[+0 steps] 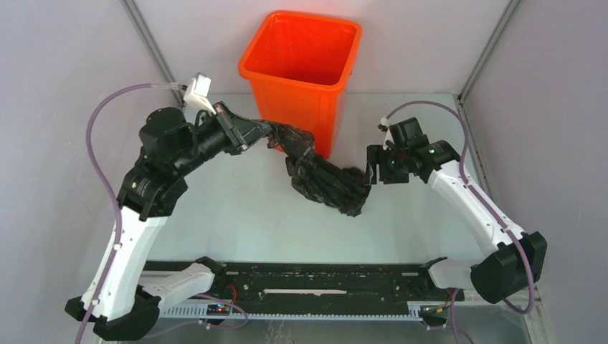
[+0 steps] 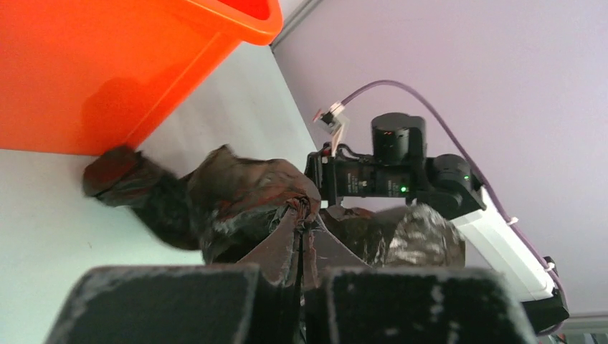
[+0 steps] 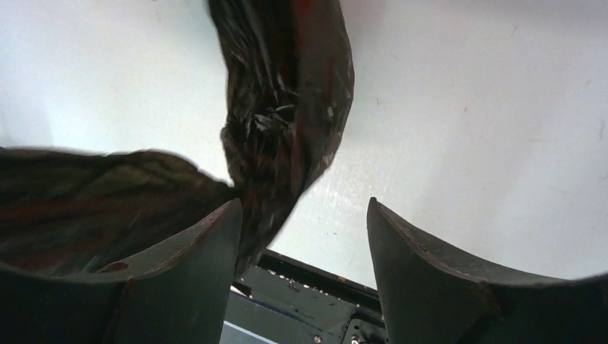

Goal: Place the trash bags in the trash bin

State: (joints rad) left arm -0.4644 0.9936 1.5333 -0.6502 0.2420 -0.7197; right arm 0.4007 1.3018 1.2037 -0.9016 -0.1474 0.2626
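The left gripper (image 1: 265, 133) is clenched on one end of the black trash bag (image 1: 326, 183), seemingly to haul it into the trash bin (image 1: 297, 107) at the worktop's (image 1: 236, 215) back edge, while the bag's other end droops beside the right gripper (image 1: 371, 174), jaws apart, grasping nothing.

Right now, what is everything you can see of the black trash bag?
The trash bag is thin, glossy black film, crumpled and twisted into a ropy bundle, not opened out. It stretches over the table in front of the orange bin, one lump against the bin's wall. The left gripper has its fingers shut on a fold at that end. The far end reaches the right gripper, whose fingers stand apart, one right beside the film.
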